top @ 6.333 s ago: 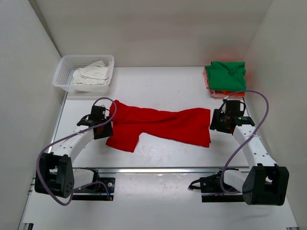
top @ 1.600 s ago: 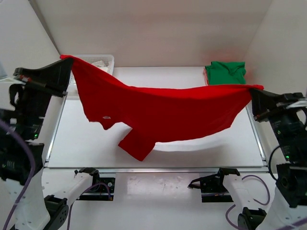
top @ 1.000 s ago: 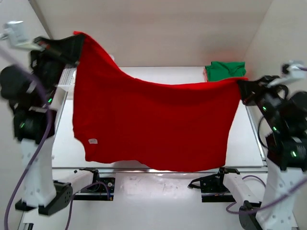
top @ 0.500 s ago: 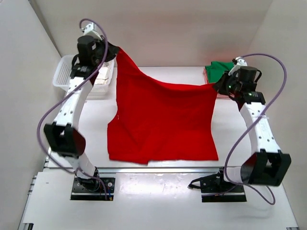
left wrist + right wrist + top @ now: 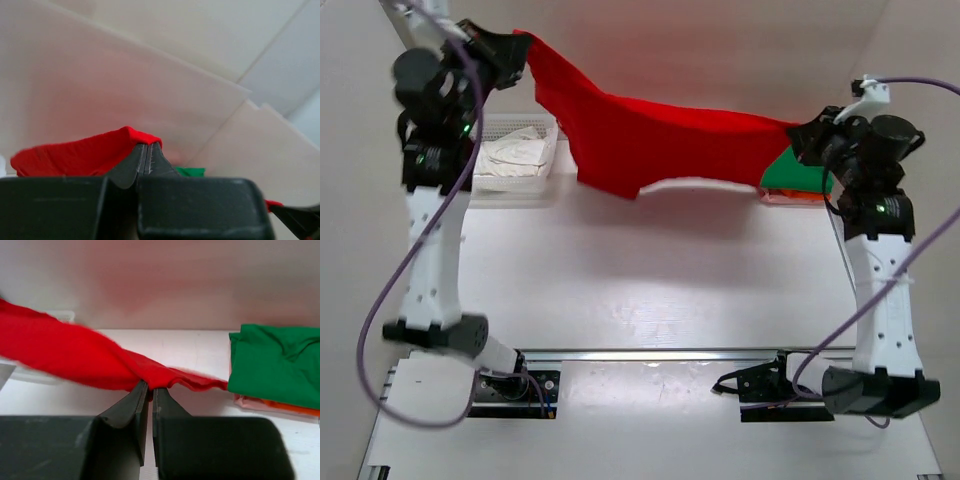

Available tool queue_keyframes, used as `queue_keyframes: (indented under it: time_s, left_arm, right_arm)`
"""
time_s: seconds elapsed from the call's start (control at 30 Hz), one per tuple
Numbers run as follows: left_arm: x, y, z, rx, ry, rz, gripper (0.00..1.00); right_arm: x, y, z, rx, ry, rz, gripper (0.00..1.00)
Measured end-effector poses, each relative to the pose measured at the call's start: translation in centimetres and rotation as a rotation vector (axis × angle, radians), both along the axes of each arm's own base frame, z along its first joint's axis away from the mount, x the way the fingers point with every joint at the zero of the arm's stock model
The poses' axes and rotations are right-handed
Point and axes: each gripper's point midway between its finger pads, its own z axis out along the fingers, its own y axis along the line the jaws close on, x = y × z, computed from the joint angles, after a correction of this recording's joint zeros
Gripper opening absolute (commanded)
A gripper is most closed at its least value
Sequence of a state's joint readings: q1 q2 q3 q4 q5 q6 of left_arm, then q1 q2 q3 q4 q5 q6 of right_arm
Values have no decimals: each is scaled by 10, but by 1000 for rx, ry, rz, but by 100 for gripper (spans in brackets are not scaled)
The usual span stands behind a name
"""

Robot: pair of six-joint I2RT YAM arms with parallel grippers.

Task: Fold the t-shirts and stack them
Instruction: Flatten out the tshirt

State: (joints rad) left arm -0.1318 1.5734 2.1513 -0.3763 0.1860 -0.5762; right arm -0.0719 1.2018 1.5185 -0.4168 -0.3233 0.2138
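One red t-shirt point(image 5: 650, 140) hangs above the far side of the bench point(image 5: 650, 270), its long axis running left to right and sagging in the middle. The left jaws and right jaws are each pinched tight on one end. Far right, one green t-shirt point(image 5: 798, 177) lies on what seems one orange and one salmon t-shirt point(image 5: 260, 404). One off-white t-shirt point(image 5: 510, 155) fills one basket point(image 5: 535, 122).

Readable text: none in any view.
red t-shirt point(image 5: 660, 140): no legible print.
basket point(image 5: 510, 183): no legible label.

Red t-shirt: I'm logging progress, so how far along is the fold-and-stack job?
Done: green t-shirt folded atop an orange and a pink t-shirt. In hand: red t-shirt hangs unfolded between left pincer and right pincer. Left: folding and stacking it, then the off-white t-shirt in the basket.
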Motion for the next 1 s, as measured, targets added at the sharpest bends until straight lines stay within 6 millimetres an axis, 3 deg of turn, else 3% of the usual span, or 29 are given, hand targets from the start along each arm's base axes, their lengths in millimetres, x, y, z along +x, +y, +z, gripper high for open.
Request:
queue_keyframes:
  time_s: [0.07, 0.17, 0.3, 0.63, 0.9, 1.0]
  left_arm:
    - [-49, 6, 23, -9, -66, 0, 0]
    - [-104, 12, 43, -18, -140, -9, 0]
    - [-150, 17, 64, -26, -212, -12, 0]
    - [-180, 19, 72, -40, -206, -24, 0]
    - [-206, 18, 106, -71, -308, -56, 0]
    - [-211, 17, 107, -69, -349, -68, 0]
  right_arm:
    - [-18, 0, 16, 1, -43, 1, 0]
    - [-41, -1, 32, 2, -85, 0, 0]
    - [-67, 0, 43, 7, -112, 6, 0]
    - [-114, 10, 70, 8, -177, 22, 0]
    - [-141, 16, 118, -3, -280, 29, 0]
    - [-146, 15, 124, -5, -304, 24, 0]
